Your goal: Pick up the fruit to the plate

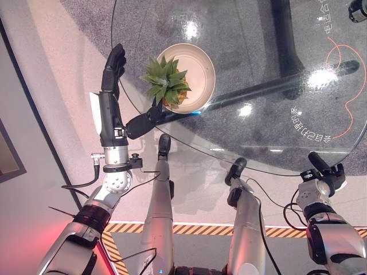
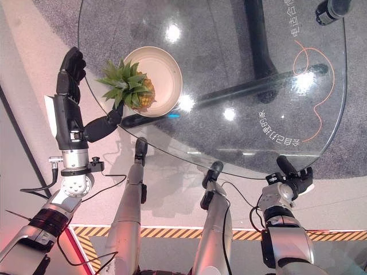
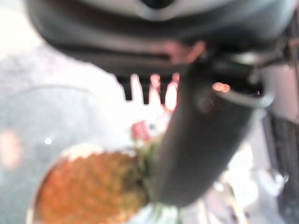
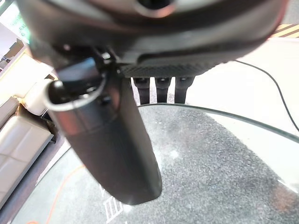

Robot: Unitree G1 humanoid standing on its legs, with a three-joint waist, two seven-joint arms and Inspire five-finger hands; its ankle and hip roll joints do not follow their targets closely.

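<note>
Left hand (image 1: 110, 109): fingers (image 1: 114, 63) straight and relaxed beside the table edge, gripping nothing; thumb (image 1: 146, 121) stretched out toward the pineapple (image 1: 169, 86), tip at its leafy side, contact unclear. Pineapple lies on the near-left rim of the cream plate (image 1: 200, 69), crown overhanging toward the hand. Plate sits on the round glass table (image 1: 258, 114). Right hand (image 1: 324, 172): fingers extended, empty, at the table's near-right edge.
</note>
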